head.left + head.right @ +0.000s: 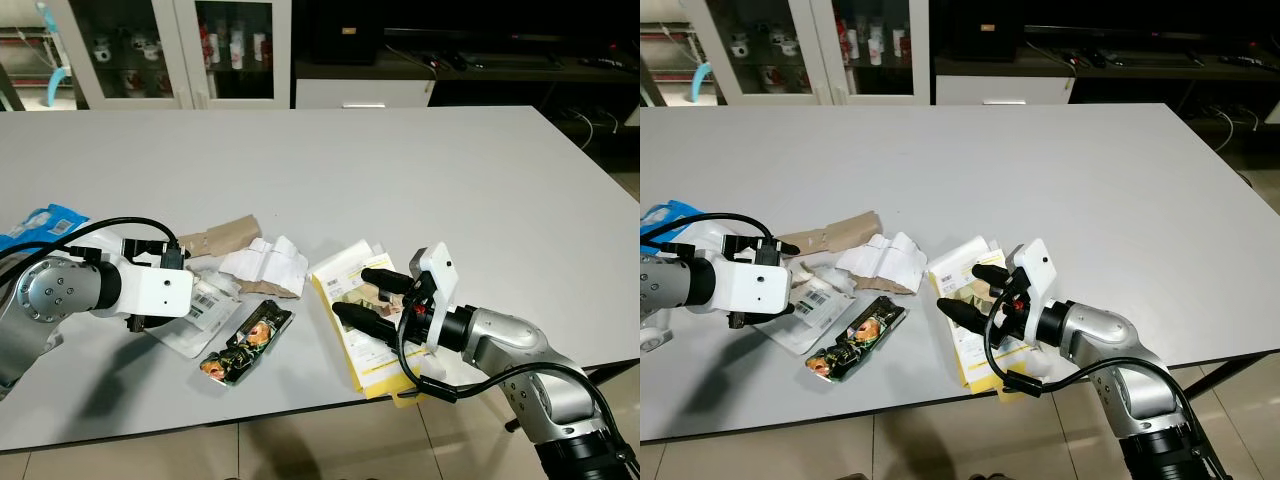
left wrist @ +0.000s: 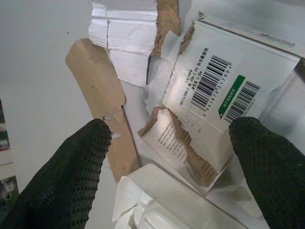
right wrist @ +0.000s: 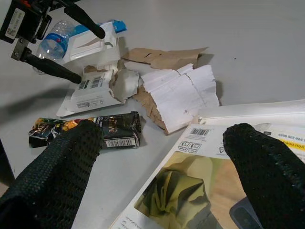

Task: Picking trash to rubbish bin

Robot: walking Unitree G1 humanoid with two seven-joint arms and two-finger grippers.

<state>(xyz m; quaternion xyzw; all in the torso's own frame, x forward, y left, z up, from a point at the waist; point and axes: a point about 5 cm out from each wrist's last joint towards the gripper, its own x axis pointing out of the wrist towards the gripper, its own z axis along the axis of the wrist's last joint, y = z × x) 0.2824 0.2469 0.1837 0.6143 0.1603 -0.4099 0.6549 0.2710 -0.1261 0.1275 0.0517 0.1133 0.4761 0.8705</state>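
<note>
- Pale grey table [image 1: 350, 160] carries a scatter of trash near its front edge.
- Right tool [image 1: 366, 295], fingers spread and empty, hovers just over a flat yellow-edged printed paper packet [image 1: 352, 345].
- Left tool [image 2: 167, 157], also released, straddles a torn white cardboard box with a barcode [image 2: 209, 95], beside a brown cardboard strip [image 1: 222, 235], crumpled white paper [image 1: 266, 265] and a dark foil snack wrapper [image 1: 245, 343].
- To grip well, each tool should probably close squarely on a raised edge, since the flat packet may slide.
- A blue-and-white bag [image 1: 38, 224] lies at the left; its contents cannot be made out.
</note>
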